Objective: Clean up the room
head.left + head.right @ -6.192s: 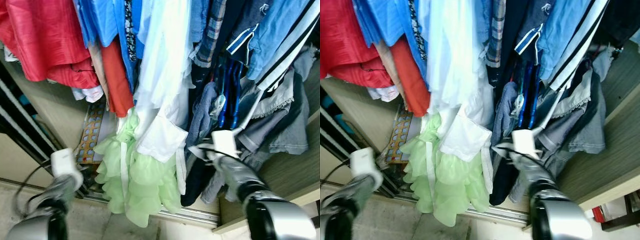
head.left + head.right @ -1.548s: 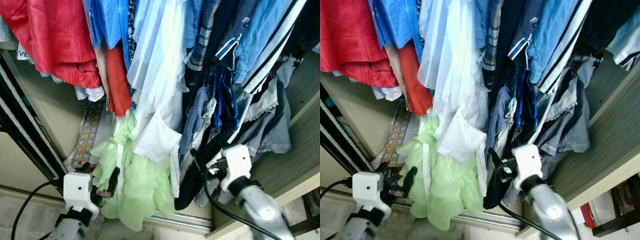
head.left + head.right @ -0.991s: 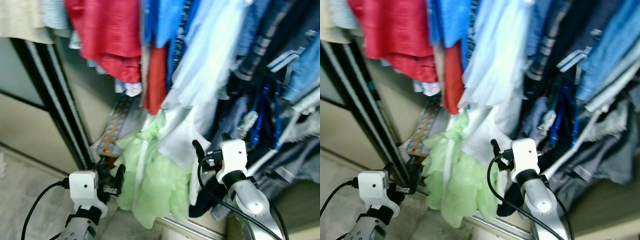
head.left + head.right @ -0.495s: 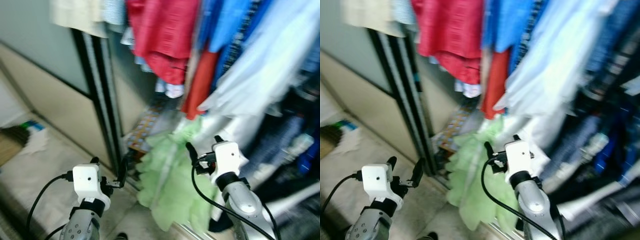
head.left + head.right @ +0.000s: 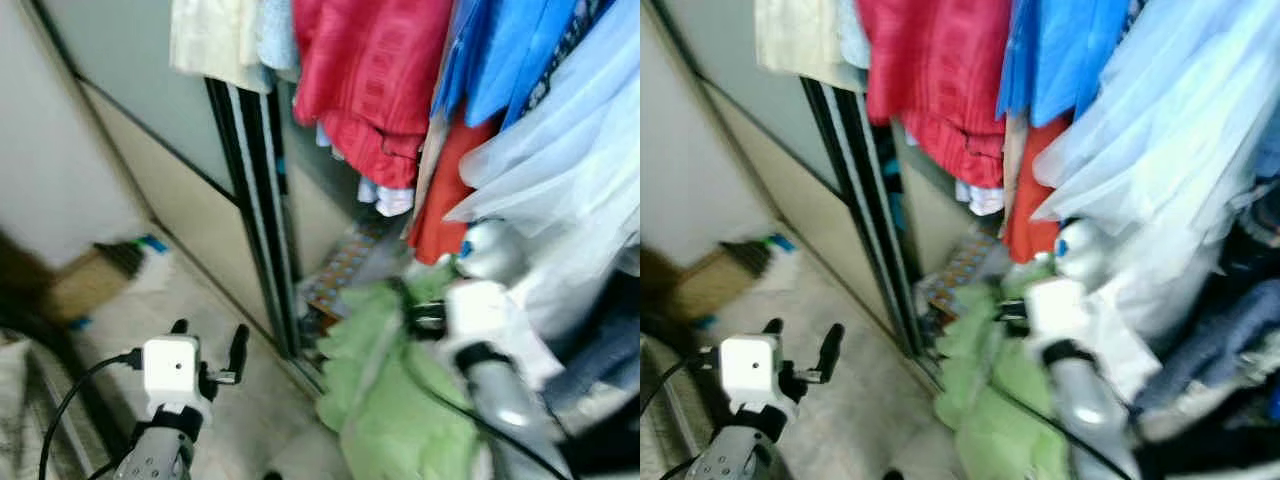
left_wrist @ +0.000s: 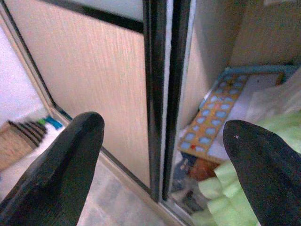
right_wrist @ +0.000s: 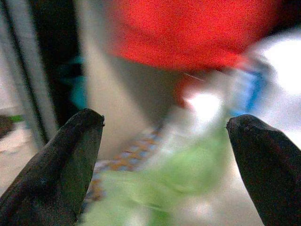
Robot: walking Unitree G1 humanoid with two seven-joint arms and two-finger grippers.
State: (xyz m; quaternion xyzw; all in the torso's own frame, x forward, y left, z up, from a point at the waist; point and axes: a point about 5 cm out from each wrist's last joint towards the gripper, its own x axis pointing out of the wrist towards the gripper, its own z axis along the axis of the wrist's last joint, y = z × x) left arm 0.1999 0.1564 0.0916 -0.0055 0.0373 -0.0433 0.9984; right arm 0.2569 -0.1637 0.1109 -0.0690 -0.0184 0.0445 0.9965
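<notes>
Far left on the floor [image 5: 250, 400], a brush [image 5: 100, 275] lies by the wall. My left hand [image 5: 208, 350] hovers empty, fingers spread, before the wardrobe's sliding door [image 5: 255, 220]. Right hand [image 7: 164, 150], fingers apart, holds nothing beside the green garment [image 5: 390, 400] under the red one [image 5: 375, 80]. I'm between pickups; next I'd pick a target.
</notes>
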